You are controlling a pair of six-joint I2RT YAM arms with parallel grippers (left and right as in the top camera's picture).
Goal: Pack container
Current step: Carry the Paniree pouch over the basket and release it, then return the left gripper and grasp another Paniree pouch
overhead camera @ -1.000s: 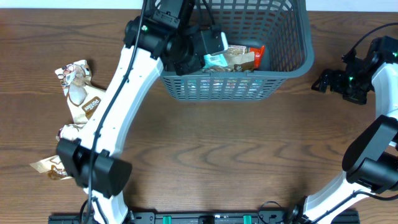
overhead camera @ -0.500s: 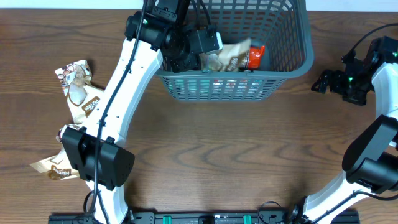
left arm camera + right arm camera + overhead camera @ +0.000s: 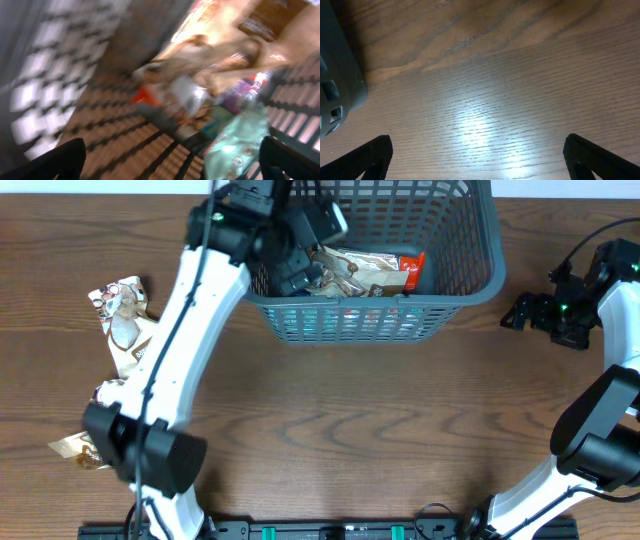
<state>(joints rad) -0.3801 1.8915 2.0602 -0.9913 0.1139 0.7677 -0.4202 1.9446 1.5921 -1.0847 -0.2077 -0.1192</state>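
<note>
Left end effector point(image 3: 171, 156): fingers spread wide with nothing between them. It is inside the container, by the left wall. The wrist view is motion-blurred, so detail is poor.

Right end effector point(image 3: 477, 150): fingers apart and empty, with only bare bench point(image 3: 350, 430) beneath them. It is parked outside the container, close beside its right wall.

Container point(image 3: 370, 322): it encloses the left end effector. Lattice wall shows on both sides of the fingers in the wrist view.

Packed contents: a brown packet point(image 3: 360, 268) lies just ahead of the left fingers, and a red packet point(image 3: 412, 270) lies beyond it. A mint-green packet point(image 3: 230, 145) sits close below the right-hand finger. None appears to touch the fingers, though blur limits certainty.

Loose packets point(image 3: 125, 325): on the bench outside the container, well apart from the left end effector, back along its own arm.

Step in hand (judgement): the drop-off end of one packing cycle, with the left end effector empty over the pile.

Next move (judgement): lift the left end effector clear of the rim without catching the lattice. Then reach back to the loose packets and close on one crinkled packet at an edge.

Progress (judgement): partway, with several packets in and some left on the bench.
</note>
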